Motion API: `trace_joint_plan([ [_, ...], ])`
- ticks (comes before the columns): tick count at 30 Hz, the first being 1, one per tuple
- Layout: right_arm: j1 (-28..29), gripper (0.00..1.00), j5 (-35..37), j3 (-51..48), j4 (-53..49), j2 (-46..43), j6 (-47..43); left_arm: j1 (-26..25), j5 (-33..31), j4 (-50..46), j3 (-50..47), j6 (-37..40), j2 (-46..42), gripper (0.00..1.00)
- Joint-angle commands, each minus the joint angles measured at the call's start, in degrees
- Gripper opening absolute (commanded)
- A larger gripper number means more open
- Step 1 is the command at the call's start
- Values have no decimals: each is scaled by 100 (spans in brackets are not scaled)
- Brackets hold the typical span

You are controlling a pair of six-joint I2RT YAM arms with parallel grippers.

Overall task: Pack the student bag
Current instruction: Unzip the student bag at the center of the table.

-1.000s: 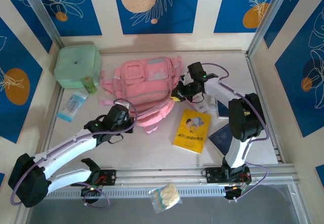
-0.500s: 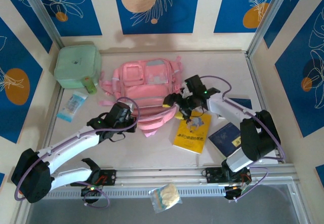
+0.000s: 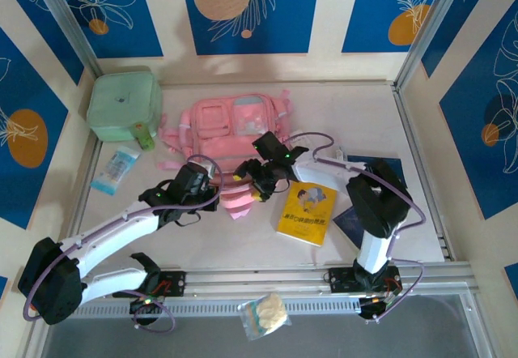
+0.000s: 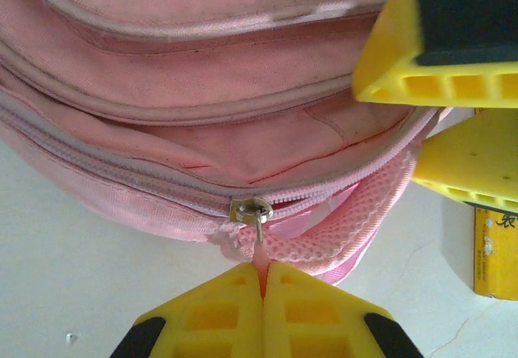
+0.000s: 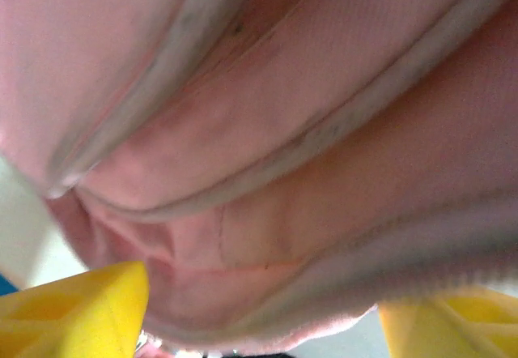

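Packing looks barely begun. The student bag (image 3: 235,135) lies flat on the surface (image 3: 243,245), just above the centre of the top view. Everything that might go in lies outside it: a yellow book (image 3: 307,212) and a dark blue booklet (image 3: 346,224) at lower right, a mint-green case (image 3: 123,107) at upper left, and a small packet (image 3: 116,170) below the case. I judge the step in hand to be opening the main zip, which leaves all the loading to do.

The left claw (image 4: 261,275) is pinched narrow on the pink pull tab (image 4: 260,254) hanging from the zip slider (image 4: 251,210). The right claw (image 3: 249,186) stands wide astride the bag's lower edge; I cannot tell whether it presses the fabric.

The top view gives the layout, but the zip is too small to read there. The left wrist view shows the slider, the tab in the jaws, closed teeth to the slider's left and a mesh strap (image 4: 356,220) beside it. The right wrist view shows blurred pink fabric bulging between its yellow fingers (image 5: 81,305).
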Motion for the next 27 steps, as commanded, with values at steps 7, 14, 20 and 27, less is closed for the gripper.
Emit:
trace_joint_plan([
  [7, 61, 25, 350, 314, -113, 332, -880, 28, -80, 94, 72, -54, -235, 0],
  [14, -351, 0, 29, -92, -278, -183, -1837, 161, -768, -606, 53, -177, -471, 0],
  [20, -860, 0, -553, -267, -534, -598, -2629, 899, -584, -689, 0, 57, -483, 0],
  [27, -1204, 0, -1028, -285, -834, -857, -3290, 1798, -253, -292, 106, 448, 80, 0],
])
